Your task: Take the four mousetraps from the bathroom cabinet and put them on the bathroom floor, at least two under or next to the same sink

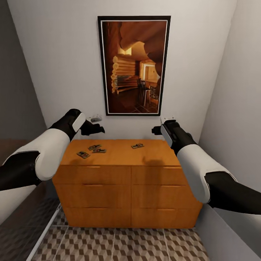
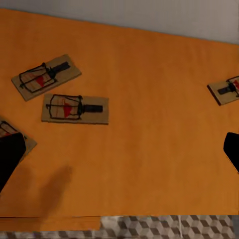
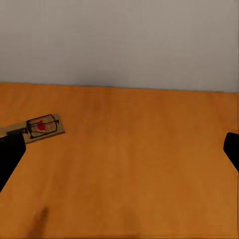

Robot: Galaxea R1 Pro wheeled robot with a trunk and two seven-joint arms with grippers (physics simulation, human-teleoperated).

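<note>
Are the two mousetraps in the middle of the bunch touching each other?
Apart. The left wrist view shows a thin strip of orange cabinet top between the upper mousetrap and the lower mousetrap.

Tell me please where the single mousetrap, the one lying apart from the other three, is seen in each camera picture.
Head view: the lone mousetrap lies right of centre on the cabinet top, apart from the group of three.
Left wrist view: it is at the right edge, partly cut off.
Right wrist view: it is at the left, mid-height.
Shared landmark: the orange cabinet top meeting the white wall.
</note>
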